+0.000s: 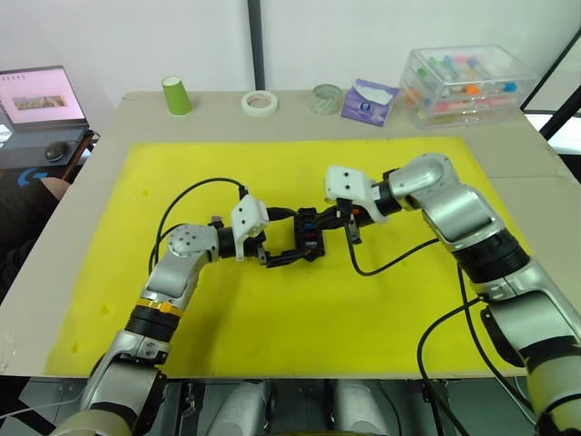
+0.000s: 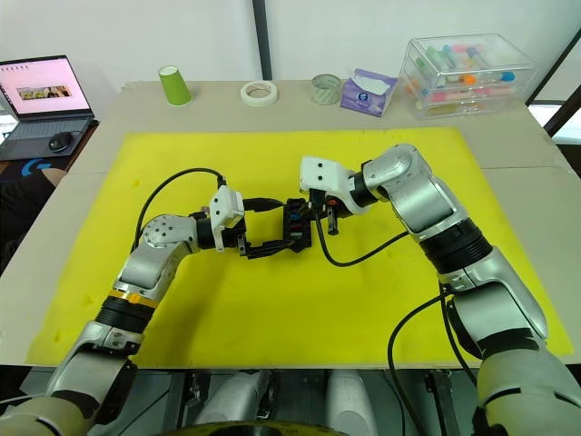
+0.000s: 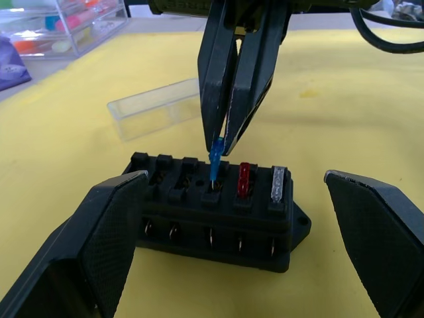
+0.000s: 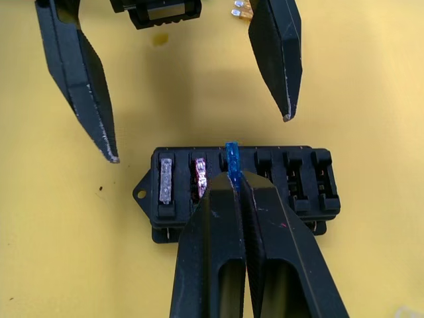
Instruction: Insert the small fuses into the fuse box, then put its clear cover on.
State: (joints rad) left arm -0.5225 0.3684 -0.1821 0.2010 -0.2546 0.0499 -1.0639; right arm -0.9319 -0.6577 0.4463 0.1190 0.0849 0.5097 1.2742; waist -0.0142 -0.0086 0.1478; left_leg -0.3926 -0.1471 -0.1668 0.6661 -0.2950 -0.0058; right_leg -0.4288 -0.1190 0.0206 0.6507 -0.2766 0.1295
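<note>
The black fuse box (image 3: 199,232) lies on the yellow mat (image 1: 272,336) at mid-table. A red fuse (image 3: 244,177) and a grey fuse (image 3: 278,182) sit in its slots. My right gripper (image 4: 235,175) is shut on a blue fuse (image 3: 215,162), held upright with its blades at the box's middle slot. My left gripper (image 3: 235,177) is open, with one finger on each side of the box and neither touching it. The clear cover (image 3: 156,109) lies on the mat just beyond the box. A loose orange fuse (image 4: 242,8) lies near the left wrist.
Along the table's far edge stand a green cup (image 1: 176,94), a tape roll (image 1: 260,102), a purple tissue pack (image 1: 368,100) and a large clear bin (image 1: 467,84) of coloured tubes. A laptop (image 1: 41,100) sits at far left. Black cables (image 1: 390,263) trail over the mat.
</note>
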